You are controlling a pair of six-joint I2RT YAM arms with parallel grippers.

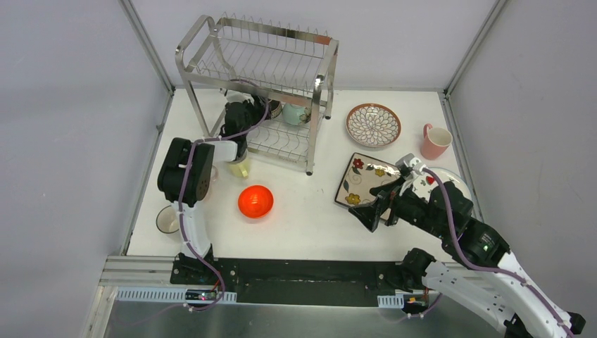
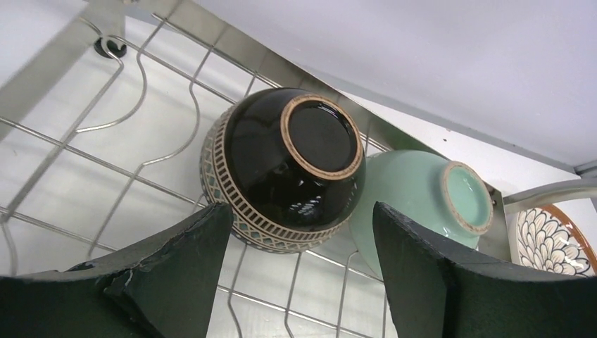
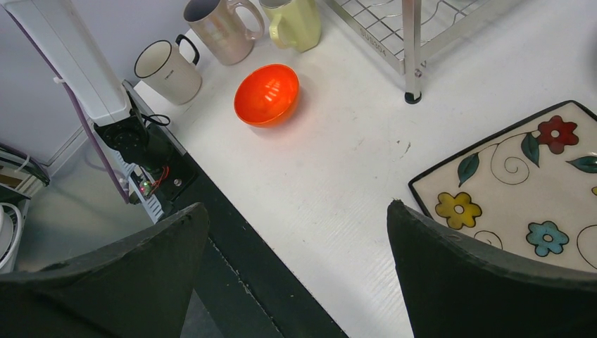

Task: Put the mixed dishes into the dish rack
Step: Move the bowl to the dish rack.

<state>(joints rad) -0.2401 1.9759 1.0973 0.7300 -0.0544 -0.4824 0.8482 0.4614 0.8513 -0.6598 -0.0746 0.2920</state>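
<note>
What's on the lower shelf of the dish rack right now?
Two upturned bowls, side by side: a dark bowl with a patterned rim and a mint bowl. From above, the left arm hides part of that shelf.

My left arm (image 1: 186, 172) and right arm (image 1: 486, 243): white links joined by black housings, each trailed by a purple cable (image 1: 181, 211). My fingers (image 3: 486, 282) are broad matte-black wedges with rough edges.

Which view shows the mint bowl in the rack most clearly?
The left wrist view: the mint bowl is close and large, base toward the camera, beside a dark bowl on the dish rack shelf. The top external view shows it small, half hidden by rack wires. The right wrist view misses it.
</note>
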